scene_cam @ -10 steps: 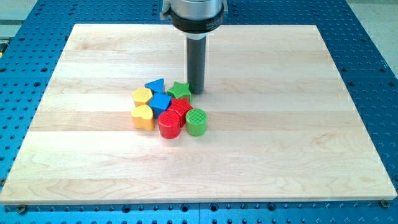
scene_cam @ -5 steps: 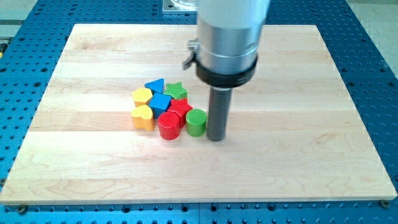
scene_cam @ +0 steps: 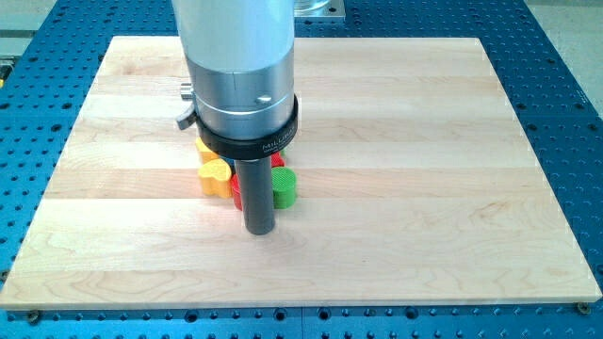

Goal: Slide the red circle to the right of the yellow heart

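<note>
My tip (scene_cam: 258, 229) rests on the board just below the cluster of blocks, in front of the red circle. Only a sliver of the red circle (scene_cam: 236, 195) shows to the left of the rod. The yellow heart (scene_cam: 214, 177) lies to the left of it, touching or nearly touching. The green cylinder (scene_cam: 285, 185) stands to the right of the rod. A second yellow block (scene_cam: 202, 149) peeks out under the arm's collar. The blue blocks, the green star and the other red block are wholly or partly hidden behind the arm.
The wooden board (scene_cam: 424, 169) lies on a blue perforated table (scene_cam: 565, 56). The arm's wide grey body (scene_cam: 236, 66) covers the top part of the cluster.
My tip has swung from the top right of the cluster, past the right of the green cylinder, to just below the red circle. The green cylinder and the red circle have shifted a little to the left.
</note>
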Available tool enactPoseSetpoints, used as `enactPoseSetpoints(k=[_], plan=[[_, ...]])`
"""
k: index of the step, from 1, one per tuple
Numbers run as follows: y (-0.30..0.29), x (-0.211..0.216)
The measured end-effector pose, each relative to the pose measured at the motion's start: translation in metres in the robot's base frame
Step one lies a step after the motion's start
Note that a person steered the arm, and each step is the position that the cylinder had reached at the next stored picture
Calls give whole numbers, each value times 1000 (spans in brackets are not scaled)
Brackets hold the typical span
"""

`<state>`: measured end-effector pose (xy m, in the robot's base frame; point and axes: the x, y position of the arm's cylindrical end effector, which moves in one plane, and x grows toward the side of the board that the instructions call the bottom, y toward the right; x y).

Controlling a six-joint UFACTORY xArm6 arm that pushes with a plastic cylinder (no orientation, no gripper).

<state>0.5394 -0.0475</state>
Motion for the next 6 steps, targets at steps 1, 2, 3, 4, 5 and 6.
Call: enactPoseSetpoints(k=[1,2,3,4,5,6], plan=[[-1,-2],[-1,-6],[-1,-8],[-1,-11],[-1,-14],[-1,-15]])
